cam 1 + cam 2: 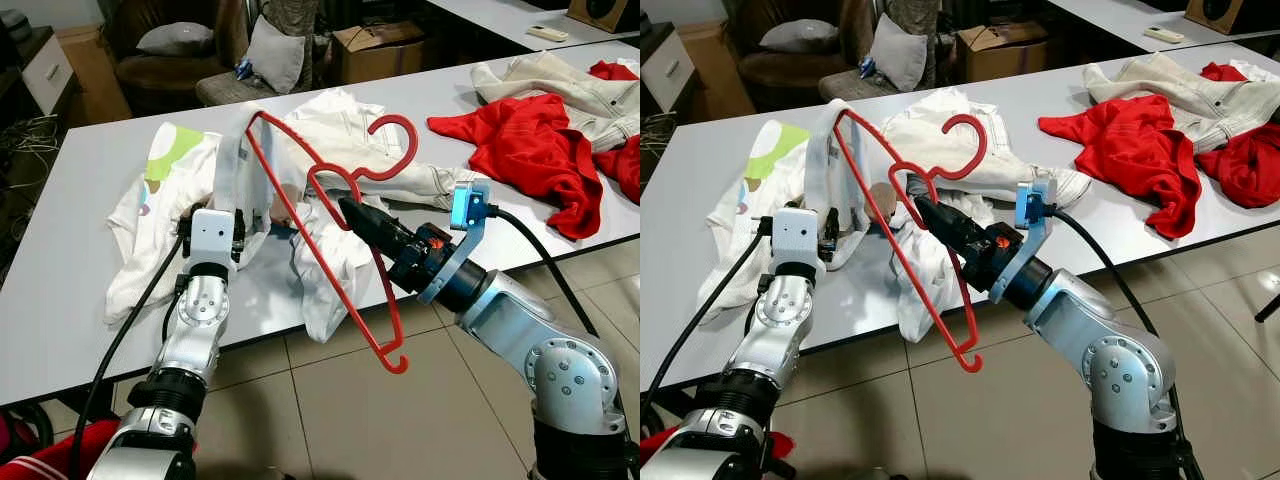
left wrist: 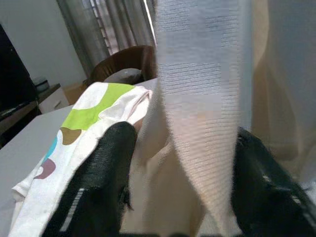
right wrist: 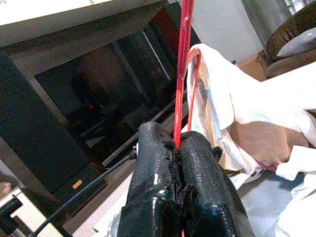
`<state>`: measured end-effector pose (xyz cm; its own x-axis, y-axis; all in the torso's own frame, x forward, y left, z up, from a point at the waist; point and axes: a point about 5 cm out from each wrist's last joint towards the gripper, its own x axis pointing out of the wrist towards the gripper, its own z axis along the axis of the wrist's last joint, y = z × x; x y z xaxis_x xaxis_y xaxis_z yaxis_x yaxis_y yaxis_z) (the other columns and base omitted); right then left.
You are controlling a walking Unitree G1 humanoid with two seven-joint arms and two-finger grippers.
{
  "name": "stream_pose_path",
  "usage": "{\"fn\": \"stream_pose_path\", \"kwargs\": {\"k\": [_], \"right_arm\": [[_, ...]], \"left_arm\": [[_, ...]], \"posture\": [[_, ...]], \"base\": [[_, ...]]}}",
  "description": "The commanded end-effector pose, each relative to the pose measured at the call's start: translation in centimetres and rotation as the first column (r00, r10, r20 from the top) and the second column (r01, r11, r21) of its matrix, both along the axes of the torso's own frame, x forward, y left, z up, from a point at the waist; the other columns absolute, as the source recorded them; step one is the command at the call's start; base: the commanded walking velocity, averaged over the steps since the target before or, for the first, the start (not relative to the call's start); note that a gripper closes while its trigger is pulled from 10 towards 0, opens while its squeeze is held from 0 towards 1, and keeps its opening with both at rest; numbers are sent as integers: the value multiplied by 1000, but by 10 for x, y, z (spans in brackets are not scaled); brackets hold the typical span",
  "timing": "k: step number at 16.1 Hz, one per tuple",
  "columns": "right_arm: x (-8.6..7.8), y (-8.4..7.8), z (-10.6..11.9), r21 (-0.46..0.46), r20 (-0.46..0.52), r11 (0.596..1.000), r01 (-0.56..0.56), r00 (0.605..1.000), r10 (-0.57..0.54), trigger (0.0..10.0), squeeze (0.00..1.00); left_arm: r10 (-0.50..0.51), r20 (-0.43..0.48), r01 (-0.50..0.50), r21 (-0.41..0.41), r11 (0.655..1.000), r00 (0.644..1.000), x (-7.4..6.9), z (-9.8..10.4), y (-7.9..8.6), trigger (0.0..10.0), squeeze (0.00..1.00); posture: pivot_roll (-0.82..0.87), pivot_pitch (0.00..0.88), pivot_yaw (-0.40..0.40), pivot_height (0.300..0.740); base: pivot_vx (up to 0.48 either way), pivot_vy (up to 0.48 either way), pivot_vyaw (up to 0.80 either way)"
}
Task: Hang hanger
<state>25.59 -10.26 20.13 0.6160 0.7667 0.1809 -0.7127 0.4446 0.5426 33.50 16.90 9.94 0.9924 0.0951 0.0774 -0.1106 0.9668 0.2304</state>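
the right gripper [image 1: 350, 212] is clamped on the red hanger [image 1: 330, 255], holding it tilted over the near edge of the grey table [image 1: 80, 290], its hook toward the far side. a white shirt [image 1: 330, 150] hangs over the hanger's left end. the left gripper [image 2: 177, 163] stands wide, a strip of that shirt between its fingers [image 2: 98, 182]. red clothes [image 1: 530, 150] lie far right.

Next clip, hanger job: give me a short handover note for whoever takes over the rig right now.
Right end effector: shut on the red hanger, holding it tilted over the table's near edge.
Left end effector: open, a strip of the white garment between its fingers.
Done: one hanger end is tucked into the raised fabric.
Left: work the other end, hanging free past the edge, into the garment, then hang it. Red clothes lie further right.
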Motion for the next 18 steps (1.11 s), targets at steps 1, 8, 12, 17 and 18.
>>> {"fn": "stream_pose_path", "kwargs": {"k": [1, 8, 12, 17, 18], "right_arm": [[-3, 2, 8, 15, 40, 1000, -19, 999, 19, 10000, 0], [-2, 2, 8, 12, 37, 1000, -12, 999, 11, 10000, 0], [-1, -1, 4, 1, 27, 1000, 9, 1000, -9, 10000, 0], [1, -2, -1, -5, 15, 1000, 27, 1000, -27, 10000, 0], [2, -3, -3, -8, 9, 999, 37, 999, -37, 10000, 0]], "left_arm": [[-9, 8, 9, -3, 1000, 1000, 3, 4, 3, 0, 0], [-56, 4, 56, -71, 996, 998, 1, 3, 6, 0, 0], [-179, 8, 179, -116, 977, 984, -4, 7, 14, 0, 0], [-282, 27, 283, -143, 949, 959, -6, 26, 27, 0, 0], [-318, 29, 318, -175, 932, 948, -8, 31, 24, 0, 0]], "posture": [[-170, 0, 71, 740], [-172, 0, 73, 740], [-170, 0, 76, 740], [-153, 0, 85, 740], [-151, 0, 89, 740]], "base": [[0, 0, 0], [0, 0, 0], [0, 0, 0], [0, 0, 0], [0, 0, 0]]}}
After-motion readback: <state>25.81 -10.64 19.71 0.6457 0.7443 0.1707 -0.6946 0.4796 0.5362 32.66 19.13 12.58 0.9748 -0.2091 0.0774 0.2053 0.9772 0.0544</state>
